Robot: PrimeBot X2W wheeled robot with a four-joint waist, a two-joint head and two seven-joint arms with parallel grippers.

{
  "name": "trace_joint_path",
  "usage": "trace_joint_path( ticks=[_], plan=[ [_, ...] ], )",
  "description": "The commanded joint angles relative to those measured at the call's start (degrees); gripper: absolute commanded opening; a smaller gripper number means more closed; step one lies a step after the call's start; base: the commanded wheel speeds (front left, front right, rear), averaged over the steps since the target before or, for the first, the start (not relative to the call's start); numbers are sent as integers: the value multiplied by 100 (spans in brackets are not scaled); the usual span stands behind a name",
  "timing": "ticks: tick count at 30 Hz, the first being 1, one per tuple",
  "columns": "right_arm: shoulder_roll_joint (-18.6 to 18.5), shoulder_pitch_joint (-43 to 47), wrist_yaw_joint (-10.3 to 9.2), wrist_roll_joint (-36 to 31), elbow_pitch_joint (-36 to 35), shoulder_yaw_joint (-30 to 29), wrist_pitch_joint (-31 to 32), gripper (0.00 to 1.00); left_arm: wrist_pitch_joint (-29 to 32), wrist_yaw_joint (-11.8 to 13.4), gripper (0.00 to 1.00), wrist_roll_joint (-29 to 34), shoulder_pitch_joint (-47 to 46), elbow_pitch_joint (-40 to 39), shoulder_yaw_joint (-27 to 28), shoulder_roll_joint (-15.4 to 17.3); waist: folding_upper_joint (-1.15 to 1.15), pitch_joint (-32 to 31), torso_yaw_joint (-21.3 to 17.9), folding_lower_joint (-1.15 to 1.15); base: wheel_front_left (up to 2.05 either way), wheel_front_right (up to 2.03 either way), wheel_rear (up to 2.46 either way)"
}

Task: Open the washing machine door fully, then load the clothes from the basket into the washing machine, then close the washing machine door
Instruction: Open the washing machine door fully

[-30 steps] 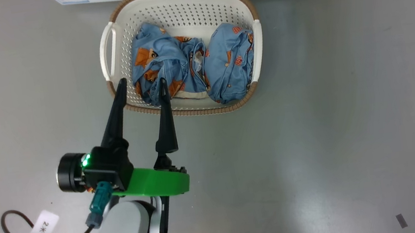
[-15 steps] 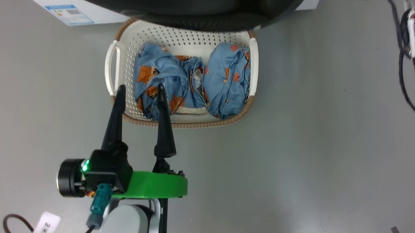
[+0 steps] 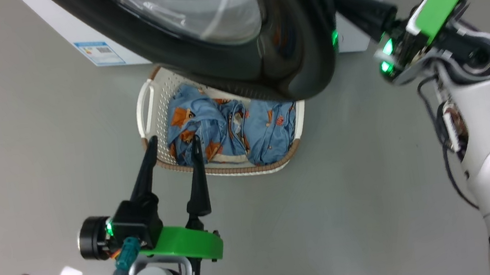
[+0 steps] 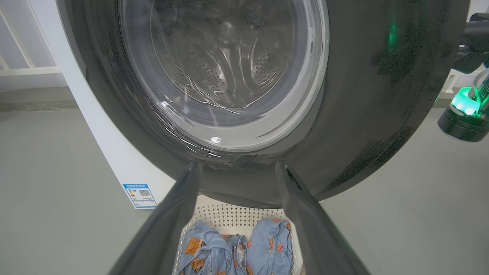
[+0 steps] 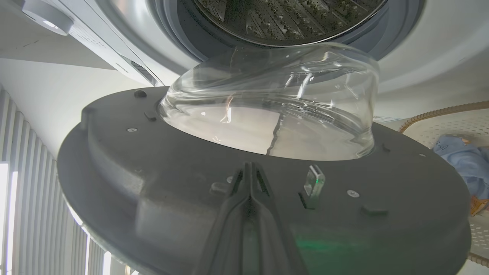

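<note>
Now | step: open washing machine door [image 3: 296, 58] fully | door partly open, upper centre, overhanging basket [image 3: 145, 108] with clothes [image 3: 225, 130] | right gripper [image 5: 250, 170] fingers together, tips at door's inner face beside latch [image 5: 314, 183]: push near rim, avoid glass | left gripper [image 3: 173, 139] fingers apart, lower left, over basket's near rim.

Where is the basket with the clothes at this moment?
In the head view the basket stands on the floor before the washing machine, partly under the open door, just beyond the left claw.
</note>
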Motion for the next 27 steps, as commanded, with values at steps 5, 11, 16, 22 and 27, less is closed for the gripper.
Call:
trace_joint_path(
  ticks=[5,11,16,22,27],
  plan=[
    [205,405,9,481,-196,749,-435,0,-46,-101,100,54,183,-1,216,109,0,-405,-7,0,0,0,0],
    [205,825,9,1077,-188,1484,-911,0,-46,-218,100,100,341,176,246,109,0,-743,16,0,0,0,0],
    [206,1045,9,1495,-160,2052,-1229,0,-46,-287,100,125,465,268,287,109,0,-967,43,0,0,0,0],
    [206,1138,9,1879,-129,2634,-1550,0,-46,-349,100,147,565,325,325,109,0,-1114,85,0,0,0,0],
    [206,1163,9,2110,-116,2949,-1734,0,-46,-375,100,162,607,353,363,109,0,-1196,109,0,0,0,0]
  ],
)
